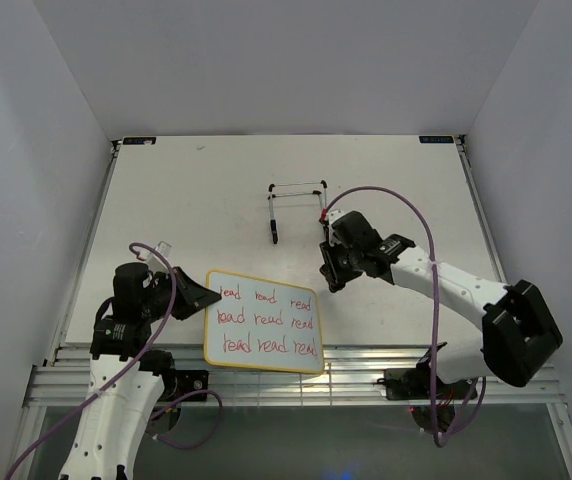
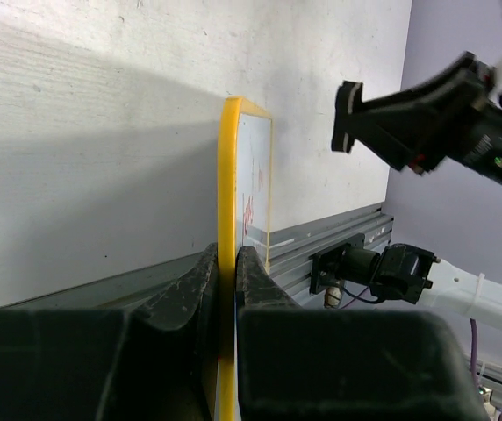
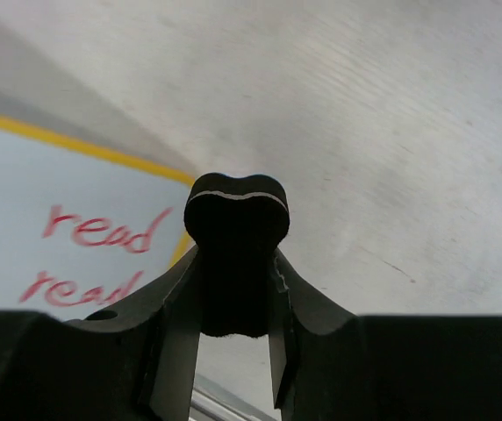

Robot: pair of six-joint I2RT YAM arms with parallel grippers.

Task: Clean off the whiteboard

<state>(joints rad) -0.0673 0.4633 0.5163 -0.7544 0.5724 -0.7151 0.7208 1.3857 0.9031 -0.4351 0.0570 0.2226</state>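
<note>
The whiteboard (image 1: 264, 322) has a yellow frame and rows of red "read" words, and is held up above the table's near edge. My left gripper (image 1: 204, 297) is shut on its left edge; the left wrist view shows the yellow frame (image 2: 227, 219) edge-on between the jaws. My right gripper (image 1: 327, 272) is shut on the black bone-shaped eraser (image 3: 236, 254) and holds it just off the board's upper right corner (image 3: 75, 228), apart from the face. The eraser also shows in the left wrist view (image 2: 383, 123).
A thin black wire stand (image 1: 296, 205) lies on the table behind the board. An aluminium rail (image 1: 366, 370) runs along the near edge. White walls close in the sides and back.
</note>
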